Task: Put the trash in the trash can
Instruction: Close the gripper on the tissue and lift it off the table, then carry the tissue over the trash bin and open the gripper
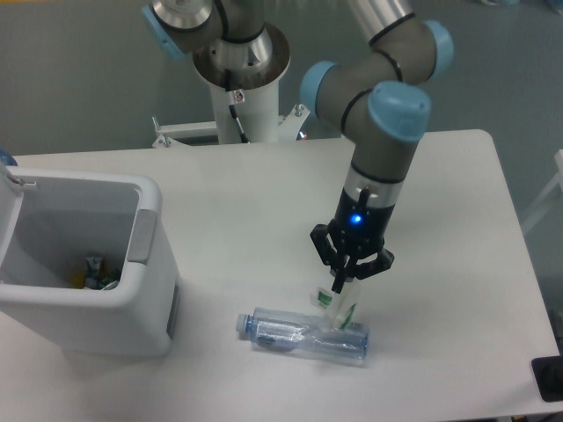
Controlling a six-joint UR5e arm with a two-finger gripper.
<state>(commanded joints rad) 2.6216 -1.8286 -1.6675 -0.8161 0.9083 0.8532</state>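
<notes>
Pincer clamped on paper wad, just above bottle, trash can well apart leftward.

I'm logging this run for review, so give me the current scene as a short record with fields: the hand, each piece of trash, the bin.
hand: shut on the paper wad, raised off the table
paper wad: white with a green strip, hanging from the hand just above the bottle
bottle: clear plastic, lying on its side on the table, bluish cap toward the bin
trash can: white, open top, at the table's left side, some items already at the bottom
task state: neither the wad nor the bottle is in the can yet
</notes>
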